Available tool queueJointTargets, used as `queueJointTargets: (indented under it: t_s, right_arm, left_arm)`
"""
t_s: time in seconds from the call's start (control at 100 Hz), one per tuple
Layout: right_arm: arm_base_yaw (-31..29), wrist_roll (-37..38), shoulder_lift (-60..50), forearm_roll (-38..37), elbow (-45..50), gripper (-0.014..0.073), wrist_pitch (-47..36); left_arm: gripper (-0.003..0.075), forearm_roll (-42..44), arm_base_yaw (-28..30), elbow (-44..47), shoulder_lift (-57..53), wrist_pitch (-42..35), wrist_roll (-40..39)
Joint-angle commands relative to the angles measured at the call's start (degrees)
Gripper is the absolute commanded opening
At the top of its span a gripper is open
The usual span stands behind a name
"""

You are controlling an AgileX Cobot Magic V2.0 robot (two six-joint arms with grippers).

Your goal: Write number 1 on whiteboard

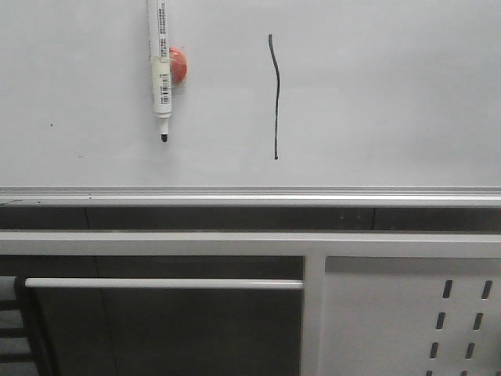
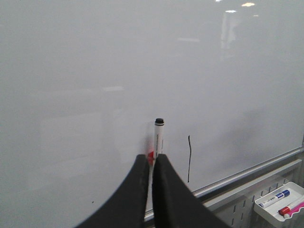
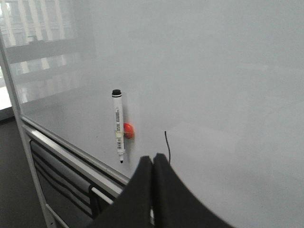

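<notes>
The whiteboard (image 1: 376,94) fills the upper front view. The number 1 (image 1: 275,94) is a thin black wavy vertical stroke near its middle. A white marker pen (image 1: 160,70) hangs tip down on a red magnet holder (image 1: 178,64), left of the stroke. No gripper shows in the front view. My left gripper (image 2: 151,158) is shut and empty, back from the board, with the pen (image 2: 159,137) and the stroke (image 2: 189,159) beyond it. My right gripper (image 3: 153,158) is shut and empty, with the pen (image 3: 118,128) and the stroke (image 3: 167,145) beyond it.
A silver bottom rail (image 1: 250,194) runs under the board. Below it are a white perforated metal panel (image 1: 415,321) and a white horizontal bar (image 1: 156,283). A white tray (image 2: 273,209) holding coloured markers sits to one side in the left wrist view.
</notes>
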Motion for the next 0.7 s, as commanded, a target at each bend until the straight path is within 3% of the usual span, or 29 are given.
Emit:
queueJointTargets:
  t_s: [0.0,0.08,0.69]
  right_arm:
    - [-0.04,-1.09,-0.73,-0.68,-1.35,-0.0071,-0.51]
    - [-0.04,-1.09,-1.23,-0.68,-1.35,-0.0071,-1.21]
    - [-0.04,-1.09,-1.23,-0.68,-1.35,-0.0071,0.07]
  left_arm:
    - [-0.0018,1.14,-0.07,-1.73,-2.99,2.51,-0.45]
    - [-0.0018,0.42,-0.07,-2.36,-0.83,5.07,-0.43]
    - [-0.0018,0.09,-0.07,-1.97,-0.11,4.41,-0.43]
